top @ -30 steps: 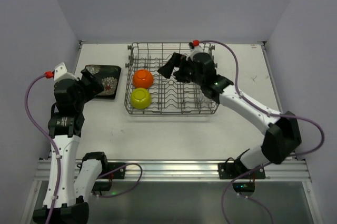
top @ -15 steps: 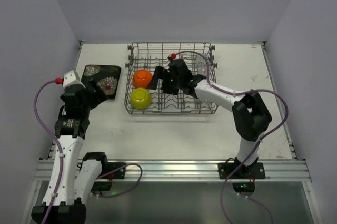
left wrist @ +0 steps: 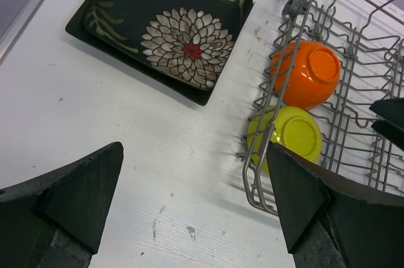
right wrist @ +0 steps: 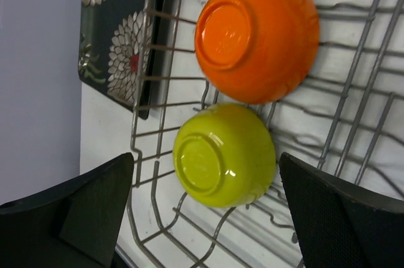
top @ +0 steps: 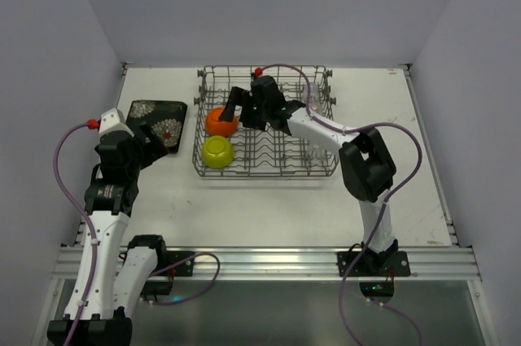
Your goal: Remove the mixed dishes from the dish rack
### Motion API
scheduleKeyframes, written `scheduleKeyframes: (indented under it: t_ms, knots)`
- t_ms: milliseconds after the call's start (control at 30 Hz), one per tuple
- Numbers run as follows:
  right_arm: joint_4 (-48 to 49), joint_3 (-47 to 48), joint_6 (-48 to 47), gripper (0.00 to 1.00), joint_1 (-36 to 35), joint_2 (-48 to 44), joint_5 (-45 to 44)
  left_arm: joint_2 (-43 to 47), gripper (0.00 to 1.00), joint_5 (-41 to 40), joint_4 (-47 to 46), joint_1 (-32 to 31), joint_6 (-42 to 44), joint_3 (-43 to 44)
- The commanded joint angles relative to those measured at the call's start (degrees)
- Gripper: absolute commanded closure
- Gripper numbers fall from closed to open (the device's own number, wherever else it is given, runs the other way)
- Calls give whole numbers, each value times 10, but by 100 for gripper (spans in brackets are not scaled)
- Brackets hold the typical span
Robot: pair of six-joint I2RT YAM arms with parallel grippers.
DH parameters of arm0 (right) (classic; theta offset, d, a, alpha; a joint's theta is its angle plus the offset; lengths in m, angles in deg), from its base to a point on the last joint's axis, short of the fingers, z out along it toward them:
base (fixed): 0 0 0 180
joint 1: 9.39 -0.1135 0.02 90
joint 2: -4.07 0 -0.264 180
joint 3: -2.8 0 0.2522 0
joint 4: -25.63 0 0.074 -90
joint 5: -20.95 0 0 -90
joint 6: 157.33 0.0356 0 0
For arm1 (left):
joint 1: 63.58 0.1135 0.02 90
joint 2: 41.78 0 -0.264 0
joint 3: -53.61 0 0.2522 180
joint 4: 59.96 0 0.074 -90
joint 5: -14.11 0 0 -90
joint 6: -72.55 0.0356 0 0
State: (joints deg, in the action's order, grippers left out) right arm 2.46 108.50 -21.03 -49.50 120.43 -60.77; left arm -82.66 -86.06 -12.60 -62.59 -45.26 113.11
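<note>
The right wrist view showed the right tool [right wrist: 207, 167] with its jaws spread wide and nothing held, poised above two bowls at the left end of the dish rack [top: 277, 138]. An orange bowl [right wrist: 255, 38] and a yellow-green bowl [right wrist: 224, 154] were set close against each other, bases up. The yellow-green one was framed between the fingers and was judged the likelier target, though this could not be settled.

A clean pick would be made by lowering the jaws astride the dome, low towards the rim. The fingers should be kept off the wire tines and off the neighbouring bowl, since a grip taken high on the glazed curve would be expected to slip.

Faint glints at the rack's right end might have been clear glasses [top: 313, 153]; they could not be counted. A flowered black plate [left wrist: 183, 34] lay on the surface [left wrist: 95, 129] left of the rack, outside it. The left tool [left wrist: 194, 154] was held over that surface, jaws apart and empty.
</note>
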Motion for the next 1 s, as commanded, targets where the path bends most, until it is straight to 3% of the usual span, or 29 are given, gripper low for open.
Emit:
scheduleKeyframes:
  t_ms: [0, 300, 667, 967]
  knots:
    - [-3, 62, -24, 1, 33, 38, 14, 8, 0, 9, -25, -4, 15, -2]
    - [-105, 239, -65, 1, 45, 154, 46, 5, 0, 15, -28, -4, 17, -3]
    - [-79, 268, -46, 1, 54, 209, 54, 5, 0, 22, -31, -4, 19, -5]
    - [-4, 213, 0, 1, 65, 205, 91, 0, 0, 24, -31, -12, 20, -5]
